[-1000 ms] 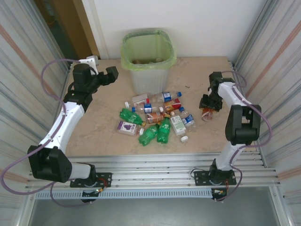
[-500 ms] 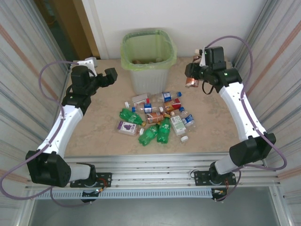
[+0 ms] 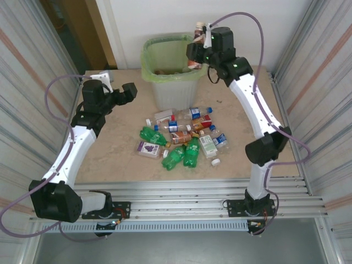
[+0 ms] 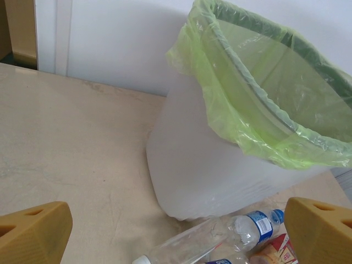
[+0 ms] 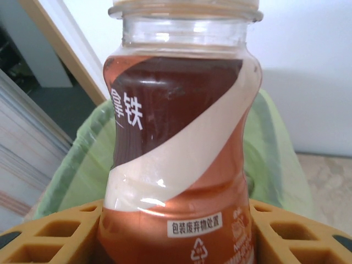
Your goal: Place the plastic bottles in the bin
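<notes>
One brown bottle (image 5: 176, 165) held upright, neck up, over bin (image 3: 173, 94)

Glossy plastic bottle (image 5: 176, 159), translucent matt bin (image 4: 192, 170)

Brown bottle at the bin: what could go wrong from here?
1. The right gripper holds the brown bottle above the bin, close to its right rim; released here, it might clip the rim and fall outside.
2. The green bag hangs loose over the rim; descending fingers could snag it.
</notes>
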Robot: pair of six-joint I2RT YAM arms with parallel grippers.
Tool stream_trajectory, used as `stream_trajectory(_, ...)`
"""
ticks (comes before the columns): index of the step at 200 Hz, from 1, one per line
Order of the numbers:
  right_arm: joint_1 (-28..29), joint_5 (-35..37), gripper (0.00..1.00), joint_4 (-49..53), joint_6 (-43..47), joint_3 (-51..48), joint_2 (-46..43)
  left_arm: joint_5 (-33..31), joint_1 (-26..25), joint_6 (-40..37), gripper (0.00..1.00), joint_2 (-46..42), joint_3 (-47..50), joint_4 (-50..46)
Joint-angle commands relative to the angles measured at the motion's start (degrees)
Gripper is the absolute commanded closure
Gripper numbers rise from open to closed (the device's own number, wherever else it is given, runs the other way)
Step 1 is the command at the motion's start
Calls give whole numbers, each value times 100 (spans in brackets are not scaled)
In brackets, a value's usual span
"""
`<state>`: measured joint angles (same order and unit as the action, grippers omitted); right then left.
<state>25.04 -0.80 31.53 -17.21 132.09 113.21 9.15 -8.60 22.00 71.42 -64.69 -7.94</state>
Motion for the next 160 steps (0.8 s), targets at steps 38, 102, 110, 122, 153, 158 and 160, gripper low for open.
stream_trajectory(38, 155, 67, 63, -315, 472, 1152, 1155, 204, 33, 133, 1, -290, 131, -80)
stream_trajectory(102, 195, 109, 42, -259, 733, 1152, 1479, 114, 20, 104, 1, -441, 309, -137)
stream_trajectory(110, 195, 120, 34, -244, 745, 1152, 1484, 144, 29, 87, 1, -461, 335, -146)
stream_trajectory(122, 195, 115, 27, -239, 758, 1152, 1469, 158, 31, 84, 1, -492, 380, -163)
stream_trajectory(153, 203, 98, 21, -270, 776, 1152, 1385, 118, 31, 91, 1, -579, 516, -234)
stream_trajectory(158, 203, 99, 21, -268, 784, 1152, 1365, 107, 32, 102, 1, -600, 533, -252)
stream_trajectory(160, 203, 102, 21, -276, 784, 1152, 1352, 105, 33, 105, 1, -606, 548, -263)
